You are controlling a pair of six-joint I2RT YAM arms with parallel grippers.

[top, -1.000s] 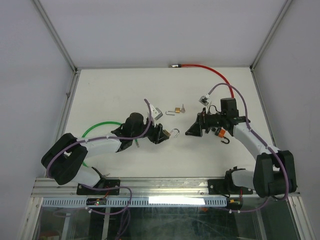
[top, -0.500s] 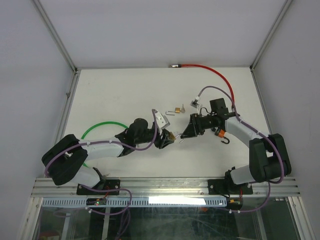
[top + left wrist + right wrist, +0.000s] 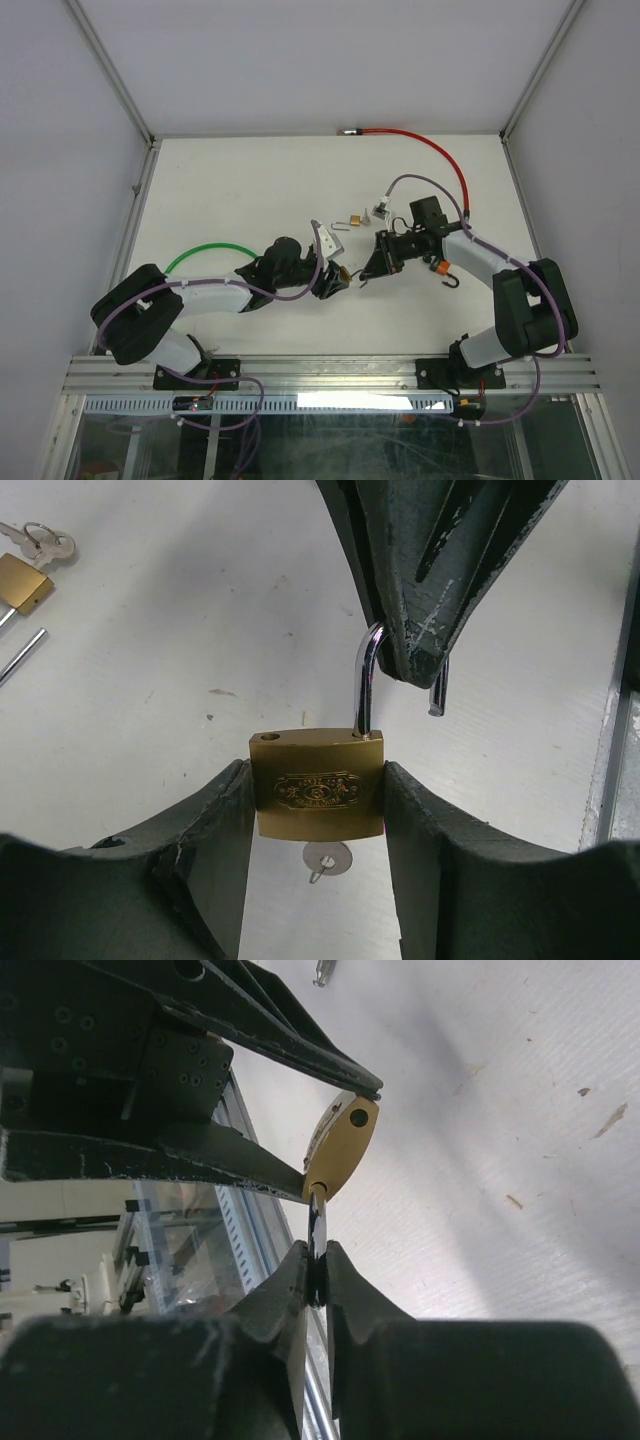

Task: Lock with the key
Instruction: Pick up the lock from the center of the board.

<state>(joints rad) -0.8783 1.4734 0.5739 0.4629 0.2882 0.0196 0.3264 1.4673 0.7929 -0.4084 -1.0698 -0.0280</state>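
A brass padlock (image 3: 318,795) stands upright between the fingers of my left gripper (image 3: 318,815), which is shut on its body. Its steel shackle (image 3: 366,680) is swung open, one leg out of the body. A small silver key (image 3: 327,860) sticks out of the padlock's underside. My right gripper (image 3: 317,1272) is shut on the top of the shackle (image 3: 317,1222), just above the brass body (image 3: 342,1145). In the top view the two grippers meet at the padlock (image 3: 344,271) near the table's middle, left gripper (image 3: 333,281) and right gripper (image 3: 366,272) tip to tip.
A second small padlock with keys (image 3: 354,220) lies just behind the grippers, also seen as the brass block (image 3: 22,582) beside a thin metal rod (image 3: 20,656). A red cable (image 3: 425,142) runs along the back, a green cable (image 3: 200,256) curves at left, a black hook (image 3: 451,281) lies at right.
My right gripper moved left to the padlock and shut on its shackle. The left arm carried the padlock a little to the right.
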